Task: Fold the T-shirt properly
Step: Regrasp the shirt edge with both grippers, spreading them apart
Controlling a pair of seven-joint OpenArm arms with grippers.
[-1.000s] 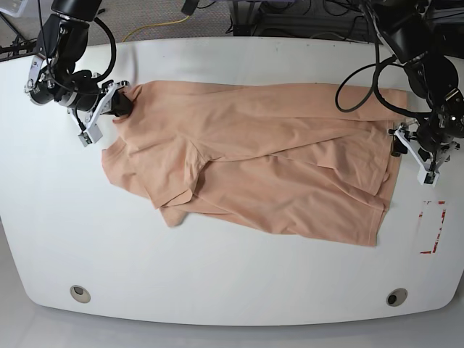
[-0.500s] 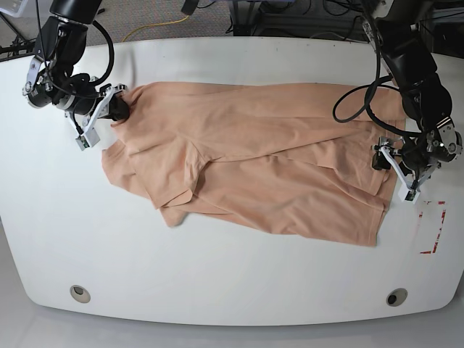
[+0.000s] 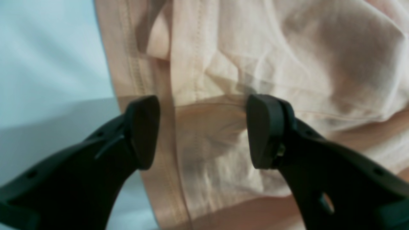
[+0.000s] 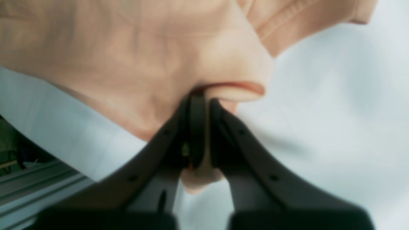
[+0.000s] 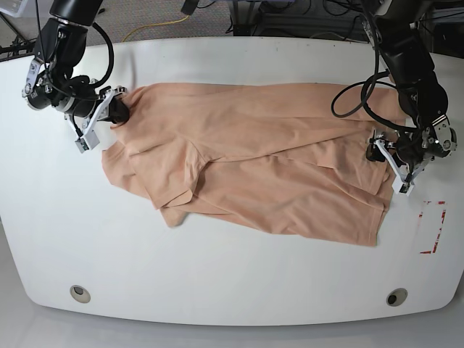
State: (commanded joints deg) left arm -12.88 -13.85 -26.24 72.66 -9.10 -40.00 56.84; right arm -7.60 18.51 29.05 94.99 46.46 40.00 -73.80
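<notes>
The peach-pink T-shirt (image 5: pixel 254 159) lies spread and creased across the white table (image 5: pixel 217 275), partly doubled over itself. My right gripper (image 5: pixel 119 110) is at the shirt's far-left upper corner and is shut on a pinch of fabric (image 4: pixel 223 88), its fingers pressed together around the T-shirt (image 4: pixel 143 48). At the shirt's right edge my left gripper (image 5: pixel 388 163) stands open. In the left wrist view the left gripper (image 3: pixel 201 127) straddles the stitched hem of the T-shirt (image 3: pixel 287 64), one fingertip (image 3: pixel 142 127) near the table side and the other over layered cloth.
A red-marked rectangle (image 5: pixel 433 226) sits on the table right of the shirt. Two round holes (image 5: pixel 80 293) (image 5: pixel 396 296) lie near the front edge. Cables and dark equipment (image 5: pixel 290 18) run behind the table's back edge.
My left gripper has moved left from beside the shirt onto its right hem. My right gripper, still holding the corner, has barely moved.
</notes>
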